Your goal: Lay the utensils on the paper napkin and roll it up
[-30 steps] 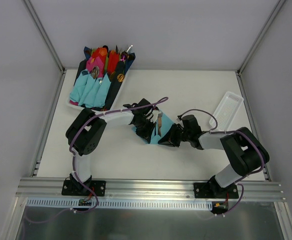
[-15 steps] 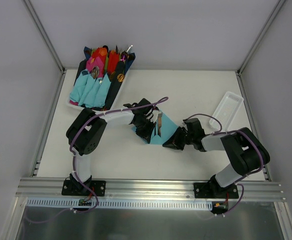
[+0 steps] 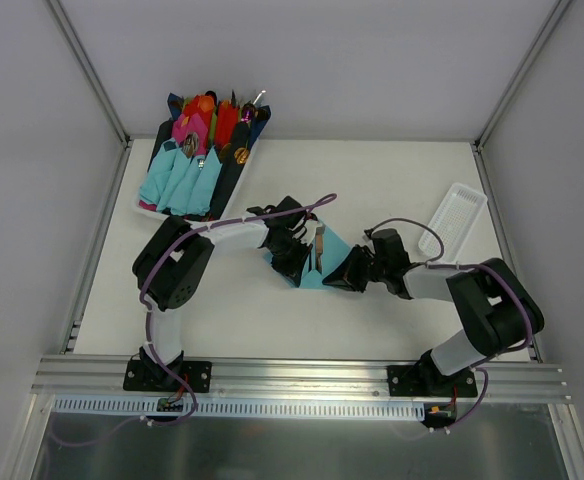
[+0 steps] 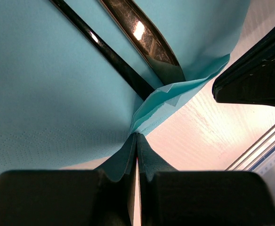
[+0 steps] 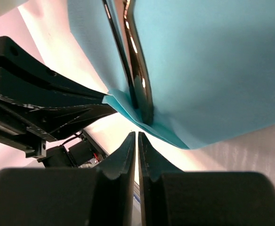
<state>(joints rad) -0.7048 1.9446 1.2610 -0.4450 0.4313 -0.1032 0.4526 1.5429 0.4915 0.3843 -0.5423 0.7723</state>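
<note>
White table top (image 3: 392,175) enclosed by plain grey wall panels (image 3: 302,60) set between slanted aluminium posts (image 3: 89,65). An aluminium rail (image 3: 302,375) runs along its near edge. Lighting is even.

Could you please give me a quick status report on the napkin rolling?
Left claw shut on paper napkin edge. Right claw shut, empty, just short of the same corner. Utensils on napkin, not yet rolled.
</note>
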